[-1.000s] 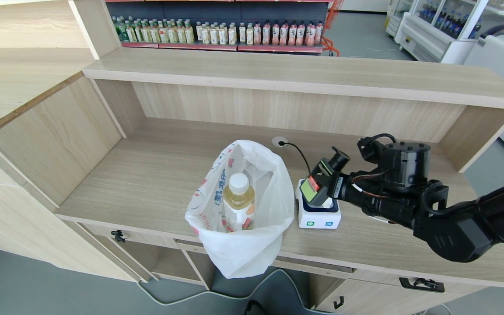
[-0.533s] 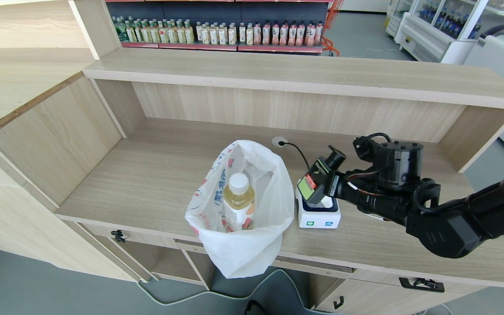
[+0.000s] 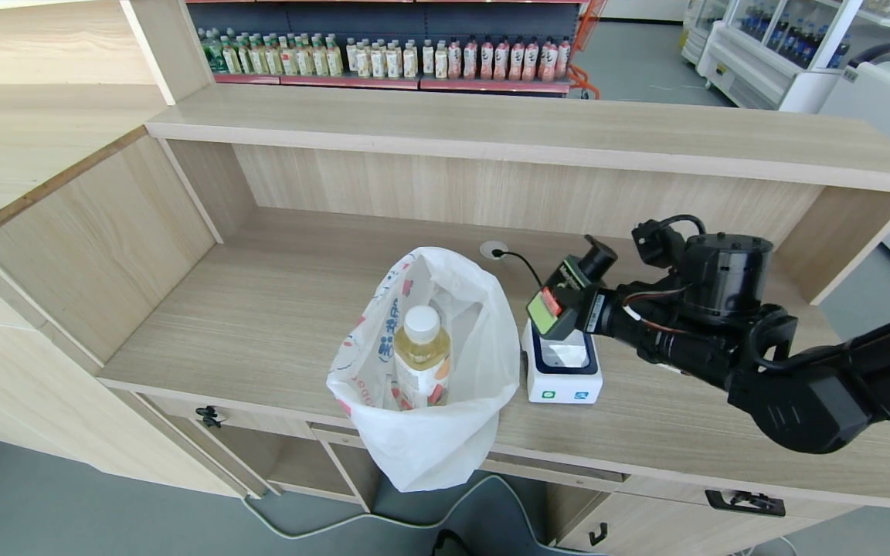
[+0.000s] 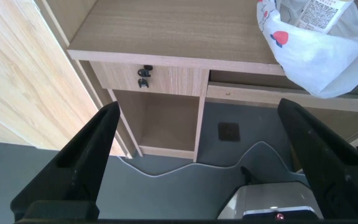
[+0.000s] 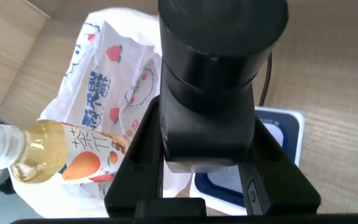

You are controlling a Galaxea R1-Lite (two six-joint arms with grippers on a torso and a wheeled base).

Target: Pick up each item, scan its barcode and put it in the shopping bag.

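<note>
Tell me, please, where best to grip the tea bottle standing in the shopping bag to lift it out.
Likely the neck just below the white cap, from straight above: the tea bottle stands upright, and the shopping bag wraps its body, leaving only the top clear.

Head: high, set back from the bench (image 3: 275, 309), facing forward and down; shopping bag (image 3: 422, 386) mid-frame, middling distance.
Left wrist: low, off the bench front, left of the bag; faces down at drawer fronts (image 4: 160, 78) and floor (image 4: 166, 193); bag at frame edge.
Right wrist: close above the bag's right side, facing down past the dark item (image 5: 210, 93) near the lens.
Shared: bag in all three; bench front edge in head and left wrist.
</note>
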